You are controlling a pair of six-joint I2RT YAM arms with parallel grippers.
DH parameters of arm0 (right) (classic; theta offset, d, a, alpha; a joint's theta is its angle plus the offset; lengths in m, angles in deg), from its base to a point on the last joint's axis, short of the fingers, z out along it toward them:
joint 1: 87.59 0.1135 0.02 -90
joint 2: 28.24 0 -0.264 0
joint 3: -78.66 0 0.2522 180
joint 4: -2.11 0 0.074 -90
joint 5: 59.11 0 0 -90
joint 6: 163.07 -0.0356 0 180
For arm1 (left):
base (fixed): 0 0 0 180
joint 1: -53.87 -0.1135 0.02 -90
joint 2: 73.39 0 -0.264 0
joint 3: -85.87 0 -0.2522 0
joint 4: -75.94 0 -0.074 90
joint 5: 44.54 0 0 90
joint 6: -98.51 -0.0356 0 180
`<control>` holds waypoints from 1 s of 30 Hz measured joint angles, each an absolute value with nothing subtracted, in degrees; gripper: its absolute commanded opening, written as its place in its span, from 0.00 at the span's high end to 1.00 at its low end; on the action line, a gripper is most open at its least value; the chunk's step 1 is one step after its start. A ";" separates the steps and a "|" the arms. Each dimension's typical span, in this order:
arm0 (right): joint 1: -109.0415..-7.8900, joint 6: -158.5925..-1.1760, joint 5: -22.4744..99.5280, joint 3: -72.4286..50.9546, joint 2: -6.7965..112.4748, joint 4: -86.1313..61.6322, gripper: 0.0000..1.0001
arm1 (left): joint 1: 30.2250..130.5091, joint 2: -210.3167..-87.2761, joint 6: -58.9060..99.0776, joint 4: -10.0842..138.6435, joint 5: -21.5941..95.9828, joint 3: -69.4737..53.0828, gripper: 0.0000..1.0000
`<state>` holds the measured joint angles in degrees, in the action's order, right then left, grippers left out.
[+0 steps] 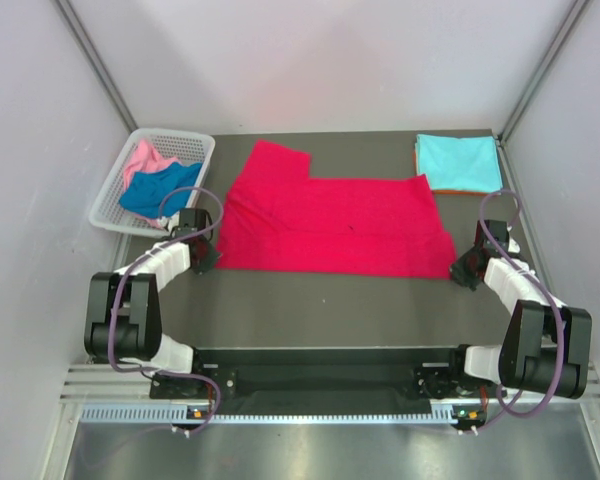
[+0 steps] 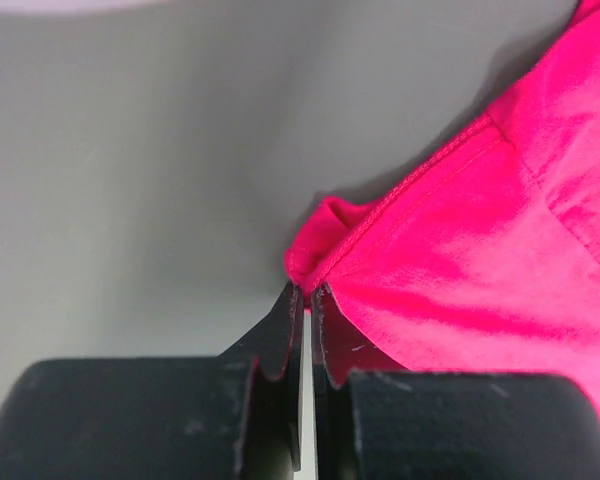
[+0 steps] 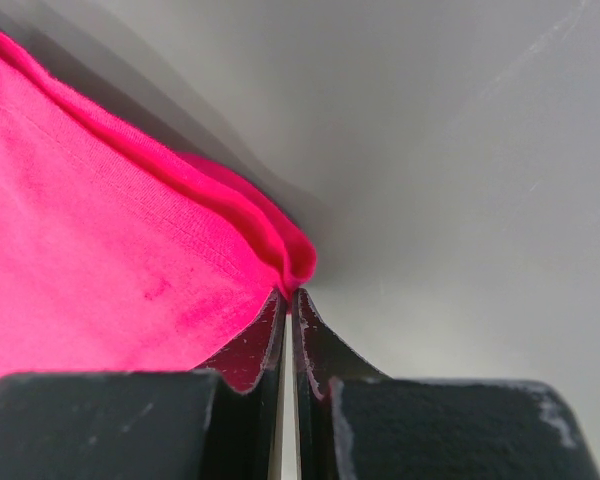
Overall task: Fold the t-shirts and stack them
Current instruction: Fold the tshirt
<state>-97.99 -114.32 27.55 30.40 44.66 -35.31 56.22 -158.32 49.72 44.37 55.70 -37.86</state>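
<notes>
- Lying flat across the middle of the table (image 1: 310, 310), the crimson red t-shirt (image 1: 330, 225) has one sleeve sticking out toward the far edge.
- Left gripper (image 2: 305, 290): jaws pressed together on the shirt's near-left corner, pinching the stitched hem.
- Right gripper (image 3: 288, 292): jaws closed on the near-right corner, a roll of red cloth caught at the tips.
- Far-right corner: the light turquoise t-shirt (image 1: 460, 160) lies folded on the orange t-shirt (image 1: 450, 190) — only an orange sliver shows.
- Far-left edge: a white lattice basket (image 1: 115, 205) holds the pink t-shirt (image 1: 140, 158) and the royal blue t-shirt (image 1: 160, 190) — both crumpled.
</notes>
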 measured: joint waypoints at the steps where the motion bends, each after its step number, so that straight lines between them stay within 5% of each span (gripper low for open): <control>1: -97.99 -114.15 27.42 30.40 44.66 -35.47 1.00 | 56.24 -158.42 49.61 43.83 55.87 -37.51 1.00; 25: -97.99 -110.04 28.03 28.84 36.29 -48.73 1.00 | 58.86 -142.88 49.17 26.23 62.14 -37.93 1.00; 26: -97.99 -109.93 28.14 29.02 36.05 -48.97 1.00 | 59.39 -143.04 49.32 25.64 62.58 -37.93 0.88; 30: -98.01 -109.04 28.93 29.32 36.62 -49.22 0.94 | 61.09 -145.99 50.35 23.19 64.31 -37.54 0.78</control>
<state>-98.01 -109.04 28.93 29.32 36.62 -49.22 61.09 -145.99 50.35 23.19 64.31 -37.54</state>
